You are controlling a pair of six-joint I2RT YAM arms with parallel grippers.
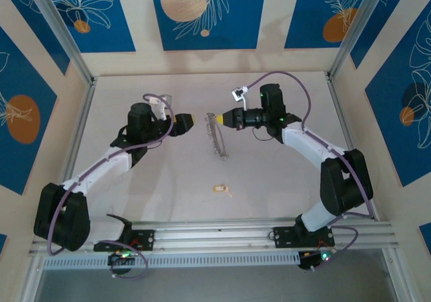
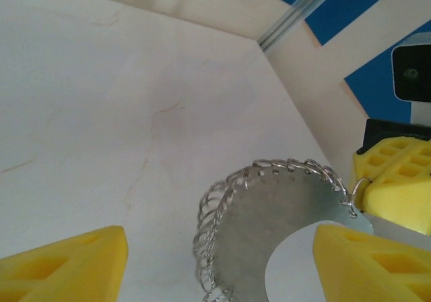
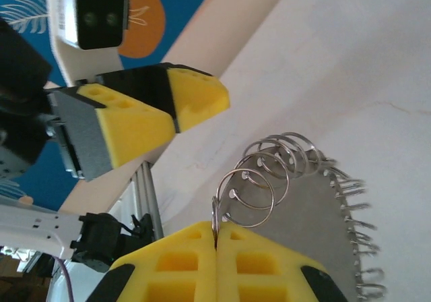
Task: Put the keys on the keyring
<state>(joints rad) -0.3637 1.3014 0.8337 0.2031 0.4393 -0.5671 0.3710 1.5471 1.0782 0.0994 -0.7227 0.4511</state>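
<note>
Pale-yellow key [image 1: 221, 190] lies on the table [image 1: 155, 187], to the near right of my wide-open, empty left pincer [image 1: 185, 122] and well apart from it. My right pincer [image 1: 214, 120] is clamped on the keyring [image 1: 217, 140], edge-on between the two pincers.

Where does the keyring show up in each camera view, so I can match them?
Top external: keyring at centre of picture, edge-on, just below the right hand.
Left wrist: keyring bottom centre, flat face showing.
Right wrist: keyring lower right.
Shared landmark: the right hand, yellow tips shut on one ring.
</note>
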